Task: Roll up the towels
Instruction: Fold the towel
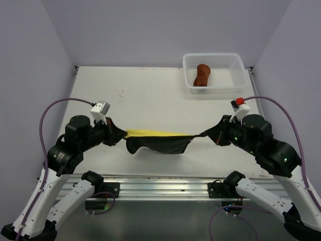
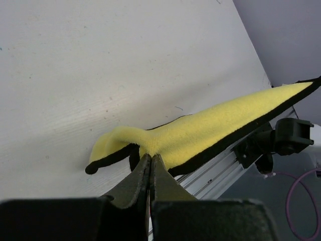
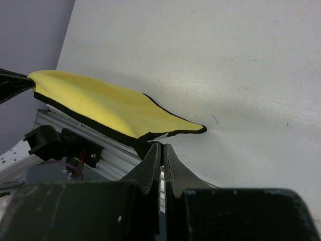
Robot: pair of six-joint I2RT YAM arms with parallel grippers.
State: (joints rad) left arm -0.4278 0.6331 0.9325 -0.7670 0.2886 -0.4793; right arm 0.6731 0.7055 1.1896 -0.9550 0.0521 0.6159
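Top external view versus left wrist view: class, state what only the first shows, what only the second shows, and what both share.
Only the top external view shows the white basket holding the rust-brown towel, plus the whole left arm and right arm. Only the left wrist view shows, close up, the left jaws shut on a corner of the yellow towel. Both show that towel stretched out over the white table, its dark edging, and the metal rail.

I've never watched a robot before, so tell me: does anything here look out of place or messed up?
Nothing looks spilled or damaged. The yellow towel is stretched between the left claw and the right claw, its middle sagging toward the table. The brown towel lies rolled in the white basket.
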